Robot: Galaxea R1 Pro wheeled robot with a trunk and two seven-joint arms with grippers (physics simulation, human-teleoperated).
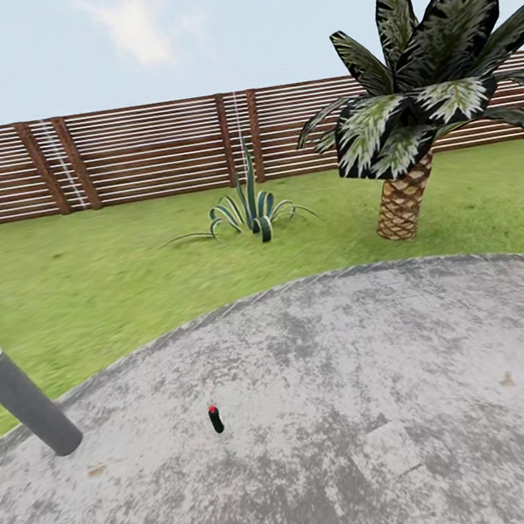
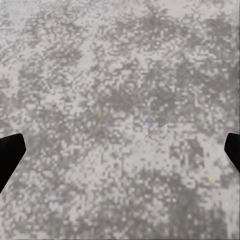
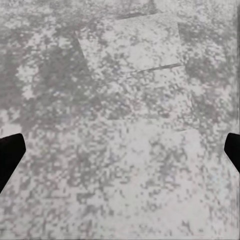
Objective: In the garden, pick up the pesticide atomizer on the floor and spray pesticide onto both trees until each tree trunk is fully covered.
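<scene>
The pesticide atomizer point(image 1: 216, 419), a small dark bottle with a red top, stands upright on the grey paved circle point(image 1: 360, 415), left of middle in the head view. The tall trees and their bare trunks are out of view. Behind the paving lies the garden lawn point(image 1: 88, 279), closed off by the slatted brown fence point(image 1: 153, 148). My left gripper point(image 2: 120, 155) is open over mottled paving, its black fingertips point(image 2: 10, 155) at the frame's edges. My right gripper point(image 3: 120, 155) is open too, above a paler paving slab point(image 3: 135, 50), with nothing between its fingers.
A grey bollard point(image 1: 17, 391) leans at the paving's left edge. A low palm with a scaly trunk point(image 1: 404, 203) grows on the grass at the right. A spiky striped plant point(image 1: 251, 213) sits mid-lawn near the fence.
</scene>
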